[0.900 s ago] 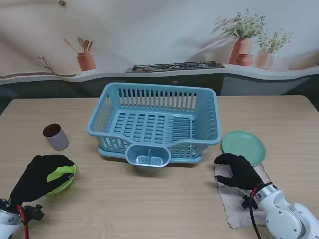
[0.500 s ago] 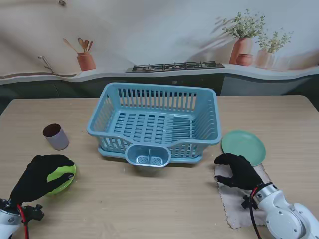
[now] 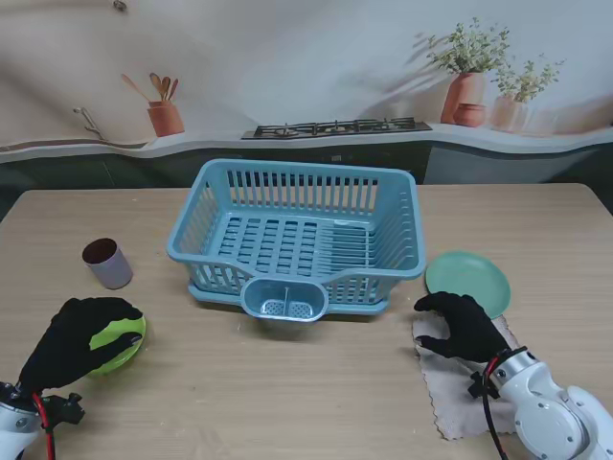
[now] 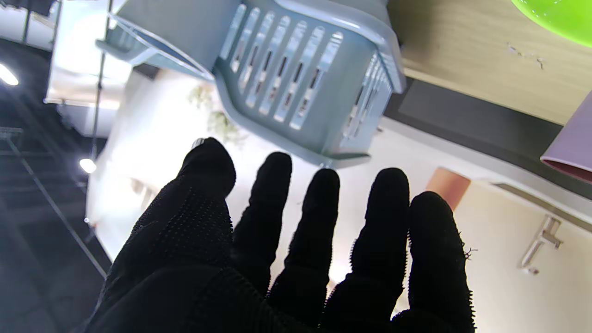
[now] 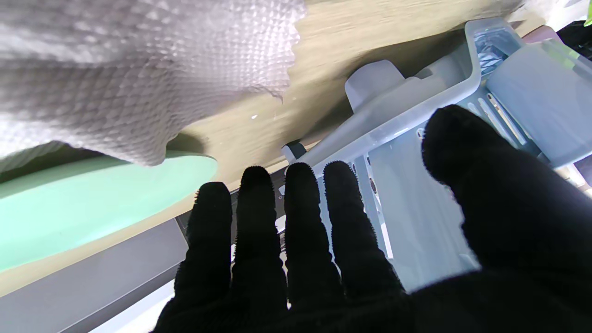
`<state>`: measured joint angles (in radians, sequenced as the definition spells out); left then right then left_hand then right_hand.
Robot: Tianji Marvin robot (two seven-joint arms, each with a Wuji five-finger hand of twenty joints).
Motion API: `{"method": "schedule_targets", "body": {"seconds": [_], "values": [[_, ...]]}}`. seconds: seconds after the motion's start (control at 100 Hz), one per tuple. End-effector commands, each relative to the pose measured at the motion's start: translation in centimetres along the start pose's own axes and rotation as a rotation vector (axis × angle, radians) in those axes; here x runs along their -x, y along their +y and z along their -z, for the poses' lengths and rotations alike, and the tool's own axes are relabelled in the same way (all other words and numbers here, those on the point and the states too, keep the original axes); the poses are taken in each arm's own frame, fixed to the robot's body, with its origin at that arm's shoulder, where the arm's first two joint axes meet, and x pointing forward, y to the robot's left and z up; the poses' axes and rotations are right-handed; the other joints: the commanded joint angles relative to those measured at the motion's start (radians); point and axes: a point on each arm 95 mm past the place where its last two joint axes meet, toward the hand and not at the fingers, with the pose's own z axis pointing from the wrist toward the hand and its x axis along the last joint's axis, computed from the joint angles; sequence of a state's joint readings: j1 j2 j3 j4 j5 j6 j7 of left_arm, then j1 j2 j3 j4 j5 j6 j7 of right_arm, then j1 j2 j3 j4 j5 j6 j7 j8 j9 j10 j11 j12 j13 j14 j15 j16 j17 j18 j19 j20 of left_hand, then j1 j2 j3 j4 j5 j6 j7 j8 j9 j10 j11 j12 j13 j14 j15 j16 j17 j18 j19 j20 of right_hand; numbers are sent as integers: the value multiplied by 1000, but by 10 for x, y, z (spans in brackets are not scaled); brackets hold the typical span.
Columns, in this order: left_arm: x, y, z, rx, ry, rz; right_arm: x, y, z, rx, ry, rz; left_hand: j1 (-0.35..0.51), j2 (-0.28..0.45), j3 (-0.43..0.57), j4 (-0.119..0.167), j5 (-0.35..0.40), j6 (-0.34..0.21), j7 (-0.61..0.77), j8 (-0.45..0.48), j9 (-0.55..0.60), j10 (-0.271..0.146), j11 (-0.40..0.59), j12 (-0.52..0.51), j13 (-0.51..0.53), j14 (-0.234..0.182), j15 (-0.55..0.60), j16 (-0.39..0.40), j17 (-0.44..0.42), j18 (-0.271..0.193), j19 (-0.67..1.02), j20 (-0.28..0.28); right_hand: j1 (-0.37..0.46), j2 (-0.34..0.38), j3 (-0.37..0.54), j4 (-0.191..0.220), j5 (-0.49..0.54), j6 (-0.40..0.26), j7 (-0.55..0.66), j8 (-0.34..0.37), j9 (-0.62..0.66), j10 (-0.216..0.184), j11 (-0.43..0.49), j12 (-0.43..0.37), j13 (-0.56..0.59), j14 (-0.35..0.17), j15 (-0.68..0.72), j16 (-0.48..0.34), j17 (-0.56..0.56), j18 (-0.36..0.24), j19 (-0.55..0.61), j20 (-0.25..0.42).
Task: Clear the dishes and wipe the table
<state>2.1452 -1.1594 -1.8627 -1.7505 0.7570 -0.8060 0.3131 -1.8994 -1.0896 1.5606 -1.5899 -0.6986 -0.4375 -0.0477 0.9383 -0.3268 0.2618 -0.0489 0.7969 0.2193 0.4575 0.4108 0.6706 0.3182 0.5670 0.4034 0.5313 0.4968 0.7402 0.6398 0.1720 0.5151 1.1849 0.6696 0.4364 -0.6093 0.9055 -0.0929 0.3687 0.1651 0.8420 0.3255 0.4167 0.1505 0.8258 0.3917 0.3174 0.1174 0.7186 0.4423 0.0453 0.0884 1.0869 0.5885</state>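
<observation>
Right hand [image 3: 464, 327] half open above cloth [image 3: 462, 383] by plate [image 3: 467, 281] edge; left hand [image 3: 77, 341] spread over bowl [image 3: 122, 342].

We work at a wooden table [image 3: 287, 402] with a blue dish rack [image 3: 299, 240] standing at its middle. Left of the rack stands a purple cup [image 3: 107, 264], and nearer to us than the cup lies a lime-green bowl [image 3: 123, 340]. Right of the rack, close by it, lies a green plate [image 3: 469, 280]. Nearer to us than the plate, a pale cloth [image 3: 469, 388] lies spread flat.
</observation>
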Motion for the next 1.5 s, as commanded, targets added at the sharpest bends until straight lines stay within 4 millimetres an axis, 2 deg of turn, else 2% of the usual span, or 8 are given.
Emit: {"method": "schedule_targets", "body": {"seconds": [0.0, 0.36, 0.51, 0.68, 0.78, 0.82, 1.03, 1.49], "values": [[-2, 1, 0, 7, 1, 2, 3, 5, -1, -13, 11, 23, -15, 12, 6, -29, 8, -7, -5, -2, 4, 4, -7, 0, 8, -1, -7, 7, -12, 1, -20, -17, -23, -7, 3, 8, -27, 12, -34, -21, -34, -7, -34, -11, -38, -30, -47, -27, -28, -49, -36, -20], [-2, 1, 1, 7, 2, -2, 25, 26, -10, -26, 7, 145, -15, 12, 6, -30, 7, -7, -4, -2, 3, 5, -8, 0, 7, -1, -8, 7, -13, 1, -21, -18, -23, -8, 9, 9, -27, 5, -181, -85, -115, -26, -224, -82, -140, -79, -263, -135, -117, -116, -241, -64], [-2, 1, 3, 6, 2, -6, 37, 33, -14, -30, -19, 193, -16, 14, 5, -30, 8, -7, -4, -2, 3, 3, -8, 0, 8, -2, -7, 7, -13, 0, -21, -18, -31, 4, -9, 11, -32, 1, -243, -93, -166, -38, -289, -107, -191, -105, -338, -174, -133, -137, -384, -80], [-3, 1, 4, 5, 2, -9, 50, 38, -19, -16, -51, 238, -16, 13, 6, -29, 8, -8, -5, -2, 4, 4, -8, 0, 7, -1, -8, 7, -13, 0, -21, -18, -40, 14, -27, 13, -24, -6, -304, -102, -199, -51, -326, -123, -192, -120, -441, -207, -141, -153, -510, -15], [-3, 1, 4, 5, 2, -13, 57, 39, -23, -9, -74, 255, -16, 12, 6, -29, 7, -9, -5, -2, 4, 4, -9, 0, 8, -3, -8, 7, -14, 0, -21, -19, -42, 15, -32, 13, -25, -9, -315, -103, -213, -55, -332, -126, -199, -126, -461, -211, -149, -157, -533, 1], [-3, 1, 4, 6, 2, -14, 60, 40, -24, -7, -84, 259, -15, 12, 6, -29, 8, -9, -4, -2, 4, 4, -9, 0, 8, -2, -8, 7, -14, 1, -21, -19, -42, 16, -38, 16, -19, -11, -337, -98, -217, -56, -334, -129, -197, -128, -482, -200, -141, -161, -586, 63], [-3, 1, 5, 7, 2, -15, 69, 37, -34, -27, -130, 283, -16, 12, 5, -30, 6, -10, -4, -2, 4, 4, -9, 0, 8, -2, -8, 7, -14, 0, -22, -19, -52, 28, -65, 14, -23, -23, -381, -113, -238, -77, -364, -145, -203, -150, -551, -219, -147, -168, -668, 98], [-3, 2, 6, 11, 0, -14, 77, 30, -60, -78, -217, 307, -15, 11, 6, -30, 6, -11, -3, -1, 5, 2, -8, 0, 9, -2, -9, 7, -17, 0, -23, -20, -79, 57, -120, 15, -38, -40, -431, -132, -239, -97, -465, -186, -221, -183, -638, -211, -120, -169, -781, 58]]}}
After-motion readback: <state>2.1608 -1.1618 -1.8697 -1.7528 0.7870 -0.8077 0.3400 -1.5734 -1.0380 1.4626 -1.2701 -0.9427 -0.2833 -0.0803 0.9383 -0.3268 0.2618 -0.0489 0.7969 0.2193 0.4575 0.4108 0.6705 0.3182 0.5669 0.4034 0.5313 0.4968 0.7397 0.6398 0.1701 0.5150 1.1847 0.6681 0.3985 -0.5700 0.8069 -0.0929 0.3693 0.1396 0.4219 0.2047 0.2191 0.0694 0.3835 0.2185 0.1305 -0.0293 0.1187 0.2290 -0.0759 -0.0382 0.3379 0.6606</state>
